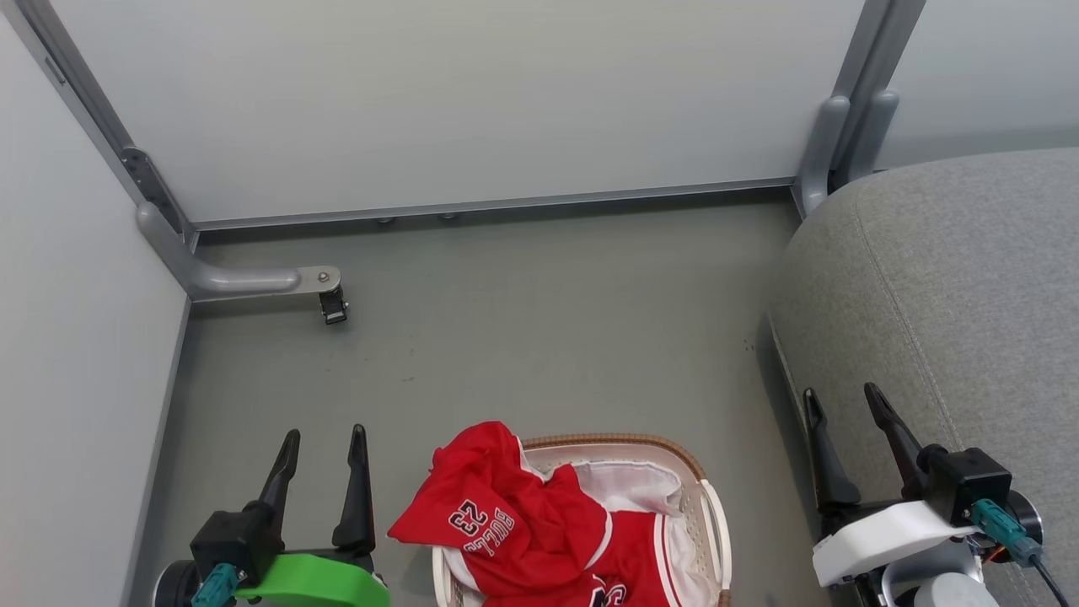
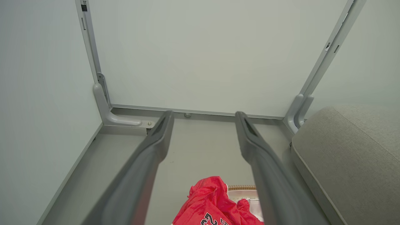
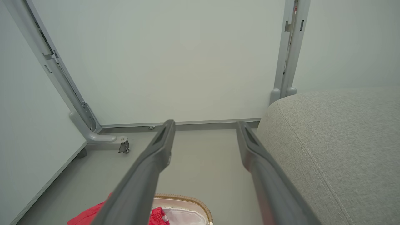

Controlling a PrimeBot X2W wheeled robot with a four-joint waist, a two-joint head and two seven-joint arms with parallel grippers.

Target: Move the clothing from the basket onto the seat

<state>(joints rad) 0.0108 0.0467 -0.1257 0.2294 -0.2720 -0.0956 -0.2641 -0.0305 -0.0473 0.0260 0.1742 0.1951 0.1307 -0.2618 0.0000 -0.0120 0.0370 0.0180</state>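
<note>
Between the left tool (image 1: 325, 432) and the right tool (image 1: 840, 390), nearer the left one, the basket (image 1: 715, 514) stands on the grey floor (image 1: 523, 337). Both tools have their two dark fingers spread wide, with nothing between them and nothing touched.

The clothing (image 1: 514, 523) lies heaped in the basket. A red garment with white lettering and the number 23 spills over the rim on the side toward the left tool, and its outermost fold is just beside that tool's inner finger but apart from it. The white liner (image 1: 641, 485) shows on the basket's side toward the right tool. From the left wrist, the red cloth (image 2: 209, 200) sits low between the left tool's fingers, below their tips.

The seat (image 1: 952, 278) lies on the outer side of the right tool, and its rounded edge runs close along that tool's fingers. Its stitched seam runs forward past the fingertips.

Ahead of both tools stands a pale wall panel (image 1: 472, 101) in a grey frame. A small caster (image 1: 333, 305) is on the floor ahead of the left tool, well apart from it.
</note>
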